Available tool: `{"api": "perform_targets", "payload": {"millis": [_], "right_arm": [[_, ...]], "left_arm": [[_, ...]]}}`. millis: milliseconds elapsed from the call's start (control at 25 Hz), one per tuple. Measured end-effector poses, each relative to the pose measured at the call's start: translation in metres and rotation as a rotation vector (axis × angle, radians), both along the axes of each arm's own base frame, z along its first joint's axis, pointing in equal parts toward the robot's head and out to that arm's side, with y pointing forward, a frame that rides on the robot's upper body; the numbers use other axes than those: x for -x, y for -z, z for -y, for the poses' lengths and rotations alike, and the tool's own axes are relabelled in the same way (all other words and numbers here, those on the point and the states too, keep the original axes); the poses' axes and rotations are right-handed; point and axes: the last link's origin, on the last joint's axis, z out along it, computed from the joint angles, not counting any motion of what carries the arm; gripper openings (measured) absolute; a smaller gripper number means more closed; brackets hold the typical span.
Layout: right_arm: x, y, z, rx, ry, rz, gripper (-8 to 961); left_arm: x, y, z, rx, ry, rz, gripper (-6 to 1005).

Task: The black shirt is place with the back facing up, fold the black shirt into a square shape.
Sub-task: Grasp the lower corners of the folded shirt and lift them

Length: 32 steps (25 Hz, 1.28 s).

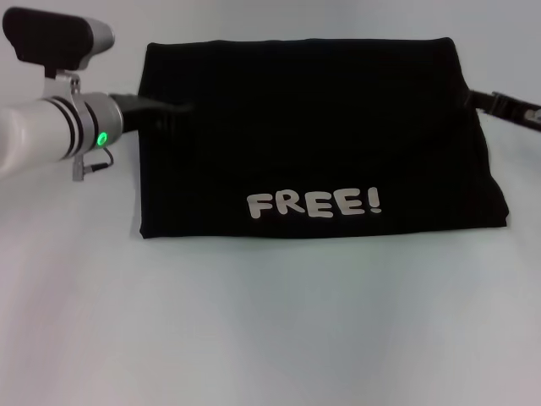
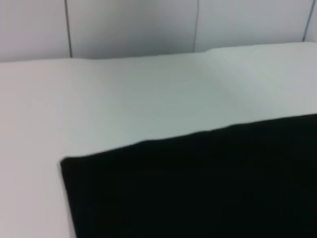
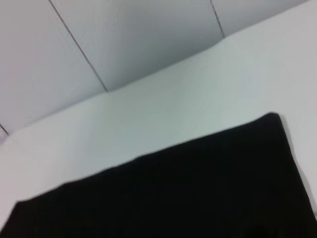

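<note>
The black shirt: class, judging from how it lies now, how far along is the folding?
Done: the black shirt lies folded into a wide rectangle, its "FREE!" lettering facing up. In hand: the left gripper and right gripper sit at opposite side edges. Left: it is wider than tall, so folding across should square it.

Left gripper (image 1: 182, 107) at left edge of black shirt (image 1: 313, 144), raised above fabric; shirt lies flat, path inward from its tips is open. Bare white table (image 1: 270, 338) open behind it and along its near side. Right gripper (image 1: 473, 96) at shirt's opposite, right edge; open table outward from it. Wall panels (image 2: 148, 25) close far side beyond table edge.
</note>
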Motion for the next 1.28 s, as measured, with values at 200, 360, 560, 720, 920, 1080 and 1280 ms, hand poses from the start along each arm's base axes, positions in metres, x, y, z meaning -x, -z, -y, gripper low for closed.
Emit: {"api": "perform_targets", "payload": {"millis": [200,360,560,720,920,1080,1280], "right_arm": [[-0.002,-0.012,0.003,-0.014,-0.034,-0.046,714],[-0.005,-0.016,0.005,-0.014,-0.041,-0.060,789],[-0.003,-0.017,0.009,0.009,-0.079,-0.060,781],[-0.004,-0.021,0.027,0.087,-0.171,-0.100,776],[-0.011,-0.026,0.049,0.148,-0.239,-0.134,778],[-0.019,-0.030,0.067,0.165,-0.269,-0.178,778],[-0.028,-0.032,0.079,0.152,-0.259,-0.206,777]], "left_arm": [[-0.003,-0.011,-0.005,-0.035,0.010,-0.011,700],[-0.003,-0.015,-0.007,-0.046,0.013,-0.010,836],[0.002,-0.026,-0.001,-0.064,0.004,0.037,910],[0.011,-0.038,0.025,0.035,0.030,0.141,910],[0.024,-0.046,0.067,0.194,0.030,0.262,909],[0.035,-0.045,0.088,0.268,-0.022,0.337,909],[0.053,-0.040,0.095,0.240,-0.147,0.404,909]]}}
